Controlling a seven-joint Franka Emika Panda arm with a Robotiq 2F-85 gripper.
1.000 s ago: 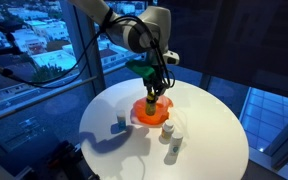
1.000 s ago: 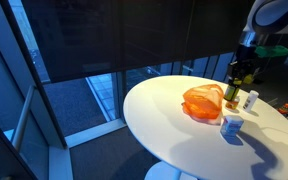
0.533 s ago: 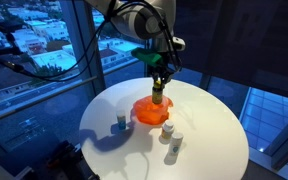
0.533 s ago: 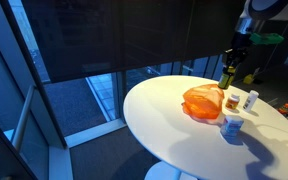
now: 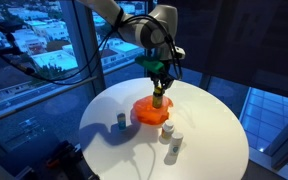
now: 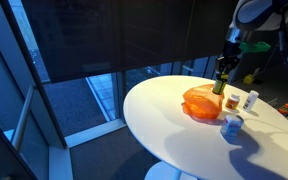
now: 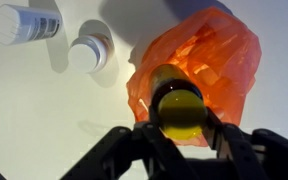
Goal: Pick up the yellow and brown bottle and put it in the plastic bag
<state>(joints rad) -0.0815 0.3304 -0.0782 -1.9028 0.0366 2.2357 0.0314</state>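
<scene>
My gripper (image 5: 159,78) is shut on the yellow and brown bottle (image 5: 158,96) and holds it upright just above the orange plastic bag (image 5: 149,111) on the round white table (image 5: 209,125). In the other exterior view the bottle (image 6: 219,83) hangs over the far edge of the bag (image 6: 202,102). In the wrist view the bottle's round yellow cap (image 7: 178,110) sits between my fingers (image 7: 156,128), with the crumpled orange bag (image 7: 209,55) spread right under it.
Two small white bottles (image 5: 171,138) stand near the bag on the table, and a small cup (image 5: 121,122) stands on its other side. In the wrist view two white containers (image 7: 90,52) lie to the left of the bag. Windows ring the table.
The gripper with the bottle has moved a little sideways over the orange bag; a second ago it was at about the same height.
</scene>
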